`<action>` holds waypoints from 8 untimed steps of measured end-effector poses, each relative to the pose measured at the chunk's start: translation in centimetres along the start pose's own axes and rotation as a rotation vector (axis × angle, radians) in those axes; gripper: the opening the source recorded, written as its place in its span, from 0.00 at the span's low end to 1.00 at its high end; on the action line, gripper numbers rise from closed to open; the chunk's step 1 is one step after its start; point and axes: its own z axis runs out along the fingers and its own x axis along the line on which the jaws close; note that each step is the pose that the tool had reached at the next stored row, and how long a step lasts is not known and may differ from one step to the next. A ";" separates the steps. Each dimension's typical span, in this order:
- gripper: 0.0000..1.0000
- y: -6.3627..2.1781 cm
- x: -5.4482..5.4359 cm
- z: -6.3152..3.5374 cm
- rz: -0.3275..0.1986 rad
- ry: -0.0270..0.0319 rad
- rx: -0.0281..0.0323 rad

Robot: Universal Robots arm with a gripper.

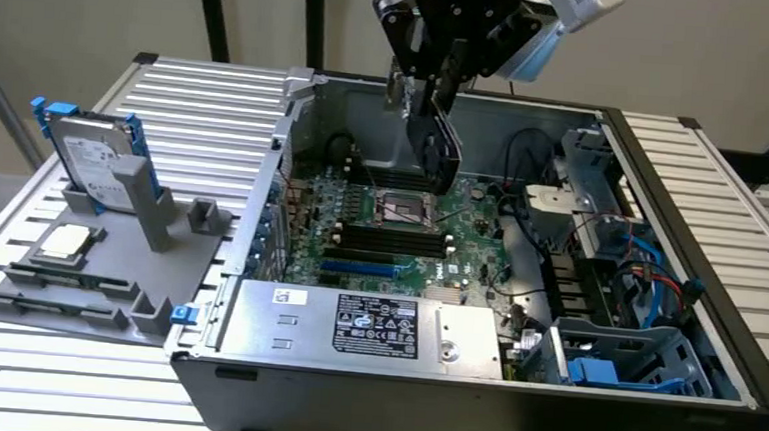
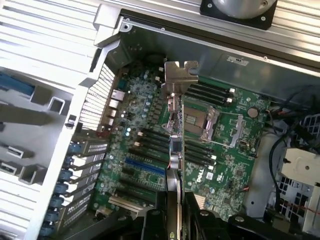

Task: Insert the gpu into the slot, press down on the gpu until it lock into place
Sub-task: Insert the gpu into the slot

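Observation:
My gripper (image 1: 427, 90) hangs above the open computer case (image 1: 700, 295), shut on the gpu (image 1: 441, 147), a thin black card that points down toward the motherboard (image 1: 471, 231). In the wrist view the gpu (image 2: 174, 150) stands edge-on between my fingers (image 2: 151, 222), its silver bracket (image 2: 180, 77) at the far end, over the CPU socket and black memory slots. The slot (image 1: 358, 270), a bright-blue strip on the green board, lies nearer the silver power-supply box. In the wrist view the slot (image 2: 145, 166) is off to one side of the card, and the card is well above the board.
A silver labelled power-supply box (image 1: 365, 325) fills the case's near side. The CPU socket (image 1: 403, 209) and black memory slots (image 1: 390, 241) sit mid-board. Cables and drive bays (image 1: 621, 280) crowd the exterior view's right. A grey fixture (image 1: 100, 278) with a hard drive (image 1: 94, 158) stands at the left.

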 end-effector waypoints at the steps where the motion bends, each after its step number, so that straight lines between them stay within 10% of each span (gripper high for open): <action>1: 0.26 0.00 0.0 0.00 -0.018 0.0015 0.0006; 8: 0.26 0.00 0.0 0.01 -0.144 0.0103 0.0029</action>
